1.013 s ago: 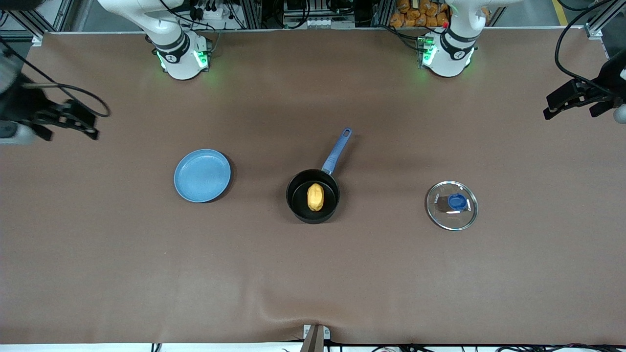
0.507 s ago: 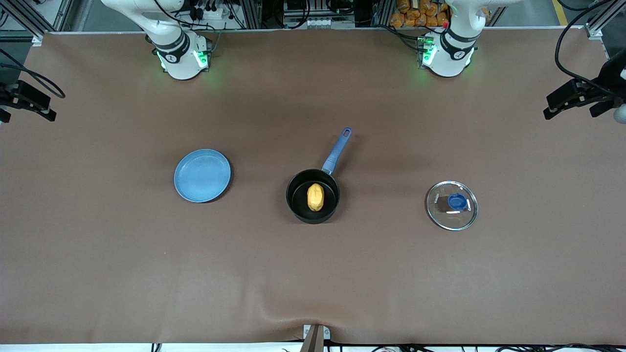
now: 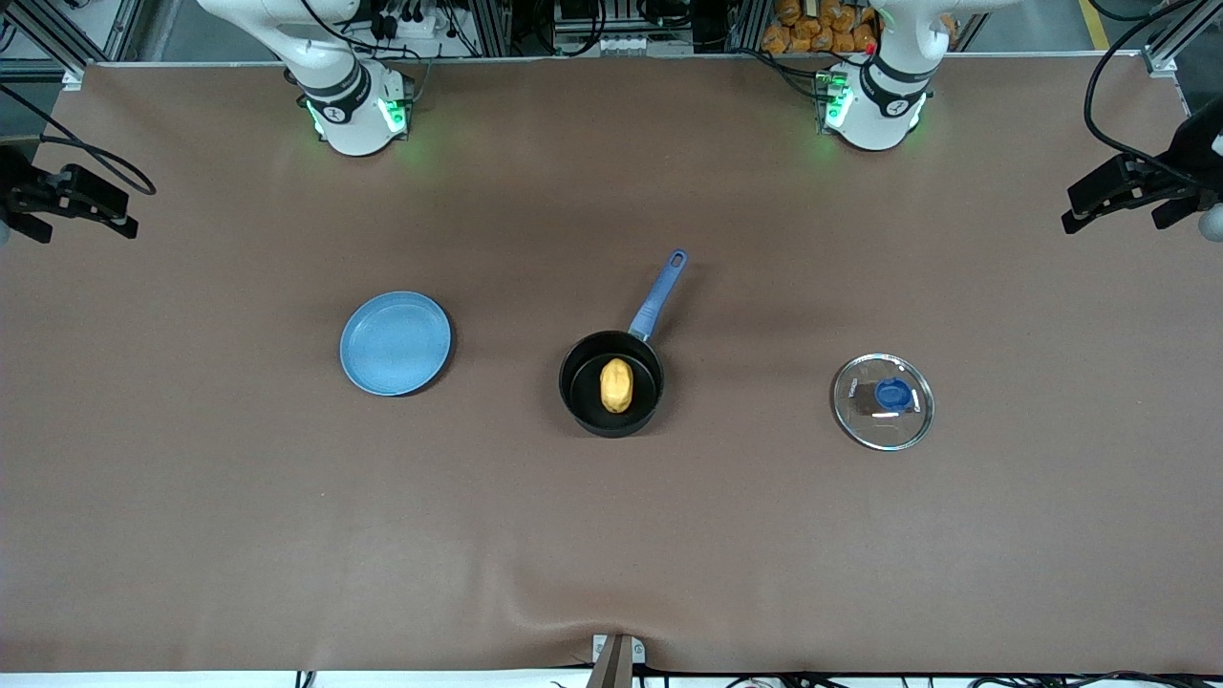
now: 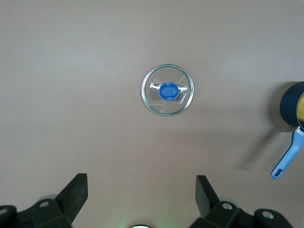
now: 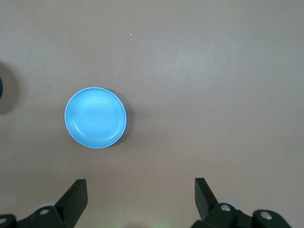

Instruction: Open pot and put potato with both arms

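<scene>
— Inside the pot (image 3: 611, 384), mid-table: potato (image 3: 616, 384). Lid (image 3: 883, 401) off, toward the left arm's end; plate (image 3: 396, 343) toward the right arm's.
— Grippers?
— Left gripper (image 4: 140, 194) over bare mat beside the lid, right gripper (image 5: 140, 195) beside the plate; both spread wide, holding nothing.

robotics lab: two white arm bases (image 3: 354, 110) with green lights bolted along one edge of a brown-covered table (image 3: 611, 535), aluminium framing (image 3: 1170, 43), cable bundles (image 3: 420, 19) and electronics past that edge.
</scene>
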You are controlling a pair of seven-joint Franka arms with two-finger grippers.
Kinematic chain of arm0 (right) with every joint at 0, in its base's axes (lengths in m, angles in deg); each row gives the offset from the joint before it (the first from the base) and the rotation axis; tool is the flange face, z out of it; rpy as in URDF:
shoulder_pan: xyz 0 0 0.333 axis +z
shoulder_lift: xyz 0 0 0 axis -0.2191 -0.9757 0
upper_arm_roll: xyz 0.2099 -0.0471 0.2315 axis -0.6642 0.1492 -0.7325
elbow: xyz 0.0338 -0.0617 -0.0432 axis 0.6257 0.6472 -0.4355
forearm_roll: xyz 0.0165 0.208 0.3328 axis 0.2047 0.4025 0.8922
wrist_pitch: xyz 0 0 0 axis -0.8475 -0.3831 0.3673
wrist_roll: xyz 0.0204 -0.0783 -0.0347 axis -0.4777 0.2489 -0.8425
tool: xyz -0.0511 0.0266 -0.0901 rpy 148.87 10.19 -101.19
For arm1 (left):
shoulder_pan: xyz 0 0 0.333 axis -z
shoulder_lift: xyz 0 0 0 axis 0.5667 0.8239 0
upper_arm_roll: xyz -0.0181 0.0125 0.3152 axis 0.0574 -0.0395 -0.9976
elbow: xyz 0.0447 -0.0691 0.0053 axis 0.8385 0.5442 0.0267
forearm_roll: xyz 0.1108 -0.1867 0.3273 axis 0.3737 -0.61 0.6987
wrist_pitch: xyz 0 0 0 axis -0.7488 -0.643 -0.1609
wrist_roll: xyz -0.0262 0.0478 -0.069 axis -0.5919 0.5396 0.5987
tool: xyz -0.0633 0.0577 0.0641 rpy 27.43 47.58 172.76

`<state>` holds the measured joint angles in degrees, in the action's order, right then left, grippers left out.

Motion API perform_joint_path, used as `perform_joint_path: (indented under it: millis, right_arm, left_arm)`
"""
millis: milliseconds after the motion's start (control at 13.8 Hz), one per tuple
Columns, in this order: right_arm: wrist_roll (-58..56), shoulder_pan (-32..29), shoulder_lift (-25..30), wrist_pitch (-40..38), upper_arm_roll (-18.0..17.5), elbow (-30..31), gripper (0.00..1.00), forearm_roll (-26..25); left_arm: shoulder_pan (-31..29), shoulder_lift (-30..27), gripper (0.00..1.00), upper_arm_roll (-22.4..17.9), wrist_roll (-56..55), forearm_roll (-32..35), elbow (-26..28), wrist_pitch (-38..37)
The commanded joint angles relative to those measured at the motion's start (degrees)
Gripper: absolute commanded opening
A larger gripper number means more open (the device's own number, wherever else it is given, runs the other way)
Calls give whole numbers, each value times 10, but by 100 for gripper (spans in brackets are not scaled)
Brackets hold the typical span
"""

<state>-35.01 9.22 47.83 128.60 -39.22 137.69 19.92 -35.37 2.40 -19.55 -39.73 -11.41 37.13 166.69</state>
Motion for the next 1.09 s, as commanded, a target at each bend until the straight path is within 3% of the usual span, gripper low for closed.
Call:
perform_joint_path:
  millis: [0,434,1013]
  right_arm:
    - [4,-2,5,-11,-7,-8,100,-6]
    - [5,-5,-3,-4,-6,-41,100,-6]
    - [7,-7,-14,-7,-6,-39,100,2]
  left_arm:
    - [-1,-5,100,1,-2,-2,-2,-7]
    - [0,-5,100,2,-2,-2,-2,-7]
    - [-1,-5,100,3,-1,-2,-3,-7]
